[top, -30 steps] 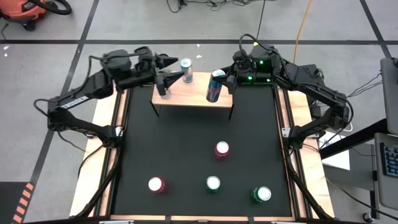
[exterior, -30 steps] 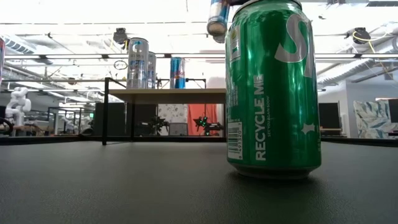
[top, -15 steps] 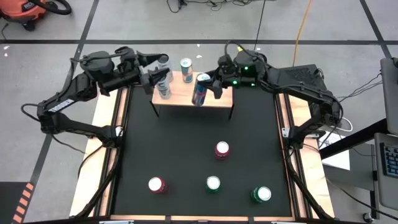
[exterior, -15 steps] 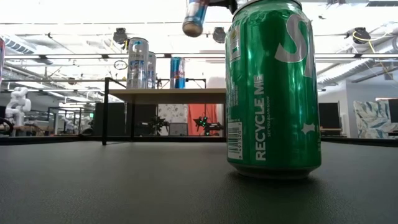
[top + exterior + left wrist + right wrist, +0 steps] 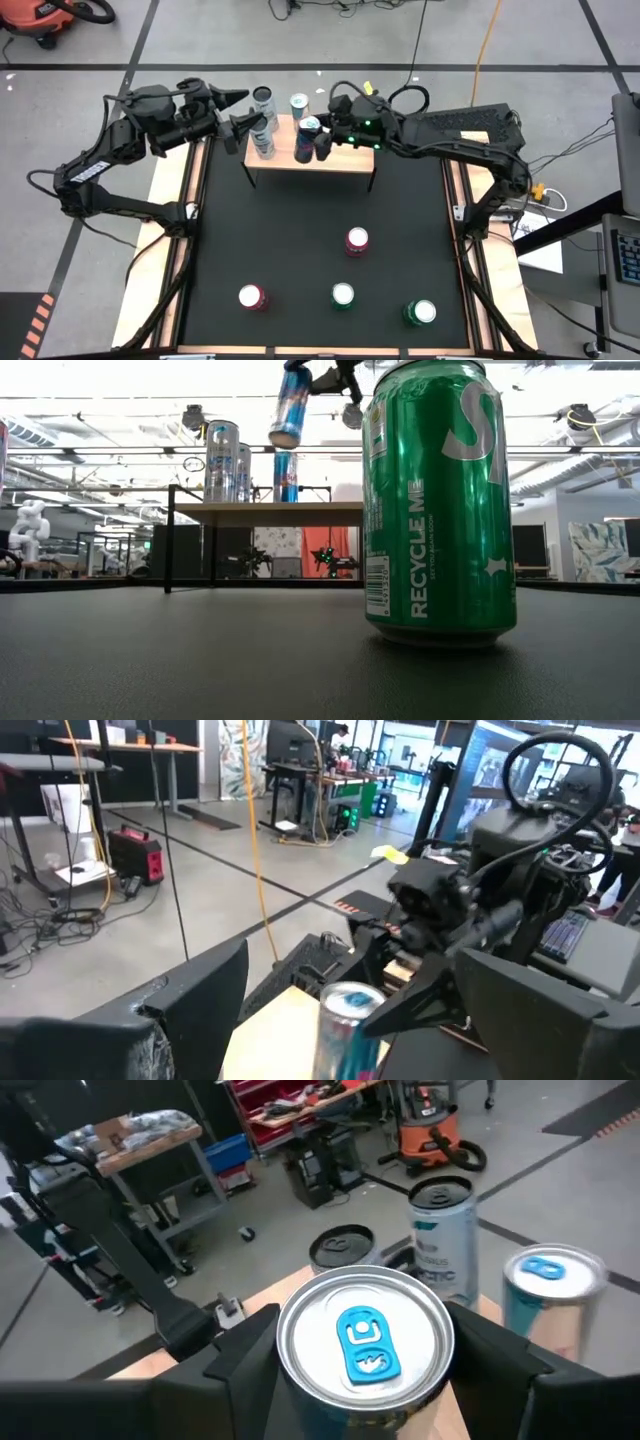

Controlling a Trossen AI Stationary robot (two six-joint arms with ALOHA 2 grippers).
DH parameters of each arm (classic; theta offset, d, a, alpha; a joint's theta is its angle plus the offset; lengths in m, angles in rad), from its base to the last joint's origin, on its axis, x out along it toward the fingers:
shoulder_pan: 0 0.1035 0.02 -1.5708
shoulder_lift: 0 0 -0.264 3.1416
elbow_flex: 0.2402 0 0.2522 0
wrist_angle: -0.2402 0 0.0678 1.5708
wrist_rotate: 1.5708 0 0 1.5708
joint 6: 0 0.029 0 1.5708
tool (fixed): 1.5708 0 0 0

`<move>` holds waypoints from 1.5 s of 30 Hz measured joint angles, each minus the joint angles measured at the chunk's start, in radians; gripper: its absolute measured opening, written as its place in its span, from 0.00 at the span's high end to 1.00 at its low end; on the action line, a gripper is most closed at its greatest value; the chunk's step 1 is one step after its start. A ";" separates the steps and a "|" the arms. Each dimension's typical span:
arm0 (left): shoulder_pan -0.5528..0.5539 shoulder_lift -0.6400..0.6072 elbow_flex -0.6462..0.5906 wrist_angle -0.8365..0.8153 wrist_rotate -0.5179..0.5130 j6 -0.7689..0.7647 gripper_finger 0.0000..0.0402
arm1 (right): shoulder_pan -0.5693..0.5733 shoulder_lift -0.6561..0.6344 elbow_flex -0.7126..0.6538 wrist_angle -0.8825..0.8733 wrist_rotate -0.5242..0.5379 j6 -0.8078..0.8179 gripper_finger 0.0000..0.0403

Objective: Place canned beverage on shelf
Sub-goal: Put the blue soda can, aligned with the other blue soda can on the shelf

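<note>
The shelf [image 5: 345, 158], a light-wood board on thin black legs, stands at the table's far edge. Three cans stand on its left half: two silver ones [image 5: 263, 97] [image 5: 262, 144] and a blue one [image 5: 299, 104]. My right gripper [image 5: 320, 142] reaches in from the right and is shut on a blue canned beverage [image 5: 305, 140], which hangs tilted above the shelf [image 5: 289, 408]. My left gripper [image 5: 243, 124] stands open just off the shelf's left end, pointing level at the cans and touching nothing. My right gripper pinches the blue can between its two fingers, which lie on opposite sides of the wall just below the top rim [image 5: 300, 1398]. The fingers come level from the table's right. The can is lifted clear of the shelf and tilted, its bottom [image 5: 283, 440] swung toward the table's left.
Several more cans stand on the black mat nearer the front: two red [image 5: 357, 240] [image 5: 251, 296] and two green [image 5: 343, 294] [image 5: 420, 312]. One green can [image 5: 440, 500] fills much of the low view. The shelf's right half is bare wood.
My right gripper has carried the blue can toward the table's left over the shelf and a little down, up beside the standing cans; the can stays tilted and clear. My left gripper, still open, has drawn back toward the table's left, off the shelf's end.
</note>
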 joint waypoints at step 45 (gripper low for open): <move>-0.035 -0.002 0.000 -0.031 0.003 0.020 0.11 | 0.005 0.142 0.001 0.092 0.124 -0.261 0.45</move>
